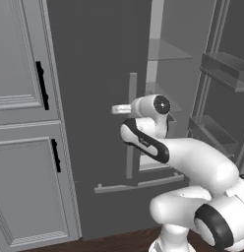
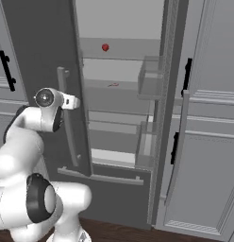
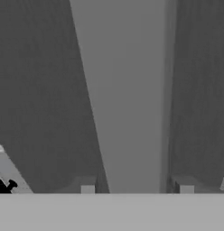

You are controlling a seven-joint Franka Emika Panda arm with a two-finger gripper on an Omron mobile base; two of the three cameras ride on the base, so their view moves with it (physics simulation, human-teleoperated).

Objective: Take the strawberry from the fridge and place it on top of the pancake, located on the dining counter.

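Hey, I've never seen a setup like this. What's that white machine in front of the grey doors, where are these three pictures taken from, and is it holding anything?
The white machine is a robot arm on a base that can drive, in a computer-drawn kitchen. Two pictures come from cameras riding behind the arm, one to its left and one to its right. The third looks out from the hand itself. The arm faces a tall dark grey fridge that stands open, beside panelled cabinets. Its claw straddles the long bar handle of a fridge door; I cannot tell whether it is pinching the bar tightly. Inside, a tiny red strawberry sits on an upper shelf, untouched.
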